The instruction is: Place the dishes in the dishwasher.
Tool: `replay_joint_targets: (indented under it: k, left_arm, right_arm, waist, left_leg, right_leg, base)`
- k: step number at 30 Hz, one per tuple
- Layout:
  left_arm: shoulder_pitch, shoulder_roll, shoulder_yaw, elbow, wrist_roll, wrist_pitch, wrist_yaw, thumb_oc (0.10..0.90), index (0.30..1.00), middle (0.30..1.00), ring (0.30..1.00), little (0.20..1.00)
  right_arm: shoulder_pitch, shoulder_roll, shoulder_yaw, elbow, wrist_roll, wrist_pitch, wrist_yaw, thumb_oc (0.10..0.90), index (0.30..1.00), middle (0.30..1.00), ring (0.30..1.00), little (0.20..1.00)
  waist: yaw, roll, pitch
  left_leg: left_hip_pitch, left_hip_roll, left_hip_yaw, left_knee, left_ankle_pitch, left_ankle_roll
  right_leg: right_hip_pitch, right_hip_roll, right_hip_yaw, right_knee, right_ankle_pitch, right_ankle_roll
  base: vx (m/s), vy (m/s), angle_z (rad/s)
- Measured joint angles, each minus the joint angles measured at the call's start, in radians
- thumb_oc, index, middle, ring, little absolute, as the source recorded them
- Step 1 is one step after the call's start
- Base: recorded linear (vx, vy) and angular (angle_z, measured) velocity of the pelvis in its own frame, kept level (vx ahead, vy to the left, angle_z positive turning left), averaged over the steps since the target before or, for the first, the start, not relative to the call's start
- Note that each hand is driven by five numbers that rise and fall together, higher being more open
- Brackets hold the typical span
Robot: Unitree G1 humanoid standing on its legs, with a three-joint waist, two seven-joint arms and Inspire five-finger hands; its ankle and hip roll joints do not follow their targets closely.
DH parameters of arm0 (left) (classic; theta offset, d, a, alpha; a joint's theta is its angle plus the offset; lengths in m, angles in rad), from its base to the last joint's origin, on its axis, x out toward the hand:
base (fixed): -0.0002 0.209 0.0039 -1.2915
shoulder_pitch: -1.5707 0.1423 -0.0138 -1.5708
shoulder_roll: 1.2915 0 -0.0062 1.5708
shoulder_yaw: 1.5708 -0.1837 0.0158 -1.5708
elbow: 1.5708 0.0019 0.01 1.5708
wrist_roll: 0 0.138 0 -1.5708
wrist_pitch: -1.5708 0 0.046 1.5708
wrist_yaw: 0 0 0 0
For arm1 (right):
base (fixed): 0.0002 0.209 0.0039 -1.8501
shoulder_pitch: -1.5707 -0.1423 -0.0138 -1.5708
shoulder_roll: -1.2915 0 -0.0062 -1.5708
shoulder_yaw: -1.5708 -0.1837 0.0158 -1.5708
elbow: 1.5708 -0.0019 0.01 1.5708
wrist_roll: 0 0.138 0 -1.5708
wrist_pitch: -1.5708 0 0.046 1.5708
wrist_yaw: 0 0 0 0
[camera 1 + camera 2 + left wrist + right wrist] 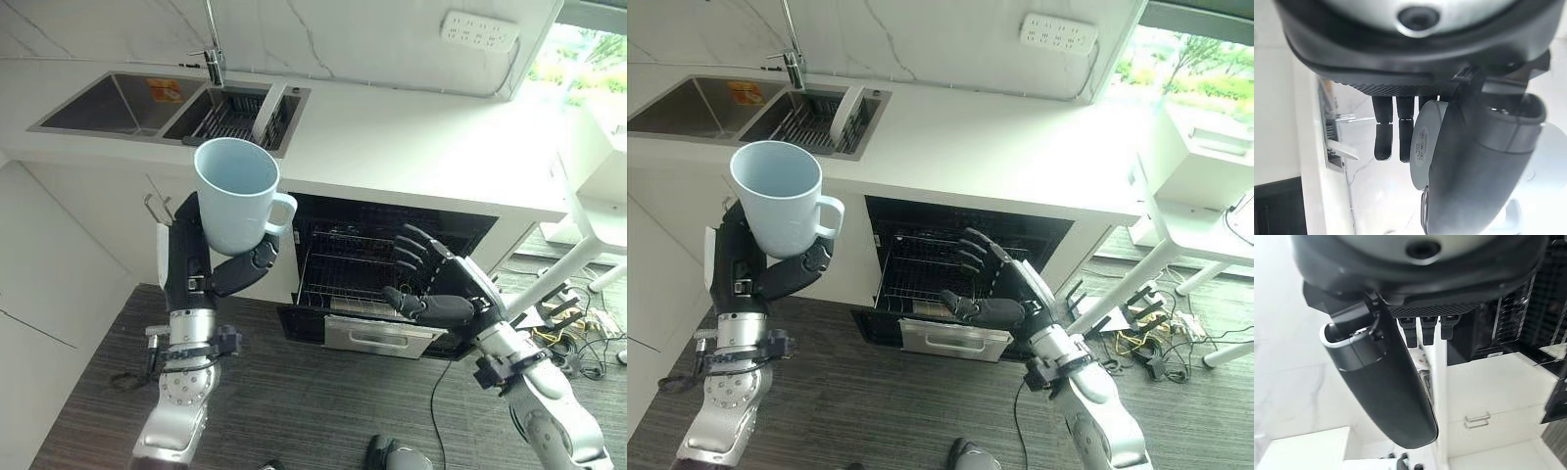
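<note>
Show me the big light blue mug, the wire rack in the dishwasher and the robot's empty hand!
Light blue ceramic mug (235, 201), left eye view, on its outer wall.
Dark wire dishwasher rack (343, 264), left eye view, on its wires.
Right hand (446, 294), left eye view, on its palm.

One mug (236, 194), one faucet (213, 44), two sink basins (103, 105), one dishwasher (387, 279), one wall socket (479, 31).
</note>
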Motion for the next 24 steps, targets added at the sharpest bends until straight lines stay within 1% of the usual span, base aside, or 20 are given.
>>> replay_joint_targets:
  k: [3,5,10,12,14,18,20,24]
  left_arm:
    - [-0.014,0.005,-0.022,0.031,0.044,0.0,0.0,0.4,0.3,0.3,0.3,0.3]
    - [-0.025,0.021,-0.049,0.059,0.068,0.0,-0.001,0.4,0.3,0.3,0.3,0.3]
    - [-0.074,0.029,-0.088,0.124,0.138,-0.003,0.007,0.4,0.3,0.3,0.3,0.3]
    - [-0.087,0.03,-0.101,0.149,0.193,-0.006,0.021,0.4,0.3,0.3,0.3,0.3]
    - [-0.104,0.032,-0.131,0.193,0.237,-0.033,0.027,0.4,0.3,0.3,0.3,0.3]
    - [-0.106,0.031,-0.156,0.209,0.24,-0.043,0.029,0.4,0.3,0.3,0.3,0.3]
    - [-0.108,0.03,-0.159,0.212,0.271,-0.047,0.029,0.4,0.3,0.3,0.3,0.3]
    - [-0.109,0.031,-0.178,0.212,0.275,-0.05,0.029,0.4,0.3,0.3,0.3,0.3]
  right_arm:
    - [-0.008,-0.001,-0.004,0.0,0.059,0.007,0.014,0.8,0.9,0.9,0.9,0.9]
    - [-0.01,-0.001,-0.004,0.0,0.091,0.014,0.03,0.8,0.9,0.9,0.9,0.9]
    - [-0.03,-0.003,-0.004,0.0,0.136,0.042,0.061,0.8,0.9,0.9,0.9,0.9]
    - [-0.066,-0.007,-0.004,0.0,0.187,0.06,0.068,0.8,0.9,0.9,0.9,0.9]
    - [-0.096,-0.008,-0.003,0.0,0.209,0.062,0.09,0.8,0.9,0.9,0.9,0.9]
    - [-0.103,-0.005,0.012,-0.005,0.208,0.064,0.105,0.8,0.9,0.9,0.9,0.9]
    - [-0.124,-0.003,0.038,-0.006,0.205,0.064,0.099,0.8,0.9,0.9,0.9,0.9]
    - [-0.13,-0.002,0.038,-0.006,0.201,0.064,0.074,0.8,0.9,0.9,0.9,0.9]
  waist:
    - [-0.002,-0.015,-0.01]
    - [-0.003,-0.019,-0.012]
    - [-0.003,-0.02,-0.013]
    - [-0.003,-0.021,-0.014]
    - [-0.002,-0.022,-0.014]
    - [0.0,-0.023,-0.014]
    - [-0.002,-0.023,-0.014]
    - [0.001,-0.023,-0.014]
  left_leg:
    - [0.0,0.001,0.001,0.001,-0.002,0.003]
    - [0.002,0.004,0.001,0.004,-0.006,0.005]
    - [0.001,0.007,0.001,0.025,-0.02,0.009]
    - [0.003,0.009,0.001,0.035,-0.026,0.01]
    - [0.002,0.009,0.001,0.039,-0.028,0.011]
    - [0.003,0.011,0.001,0.049,-0.034,0.015]
    - [0.007,0.008,0.007,0.05,-0.038,0.016]
    - [0.017,0.007,0.018,0.049,-0.044,0.019]
  right_leg:
    - [0.008,0.005,0.001,-0.017,0.012,0.003]
    - [0.018,0.009,0.001,-0.031,0.023,0.004]
    - [0.028,0.011,0.004,-0.048,0.037,0.007]
    - [0.035,0.013,0.006,-0.052,0.041,0.008]
    - [0.038,0.014,0.007,-0.06,0.049,0.008]
    - [0.045,0.015,0.01,-0.064,0.055,0.011]
    - [0.045,0.015,0.018,-0.073,0.058,0.015]
    - [0.047,0.014,0.029,-0.076,0.063,0.015]
  base:
    - [0.0,0.0,0.0]
    - [0.02,0.005,-0.01]
    - [0.01,-0.003,-0.01]
    - [0.04,-0.017,-0.03]
    - [-0.01,-0.022,-0.02]
    - [0.0,-0.002,-0.04]
    - [0.04,0.029,-0.07]
    - [0.03,0.024,-0.08]
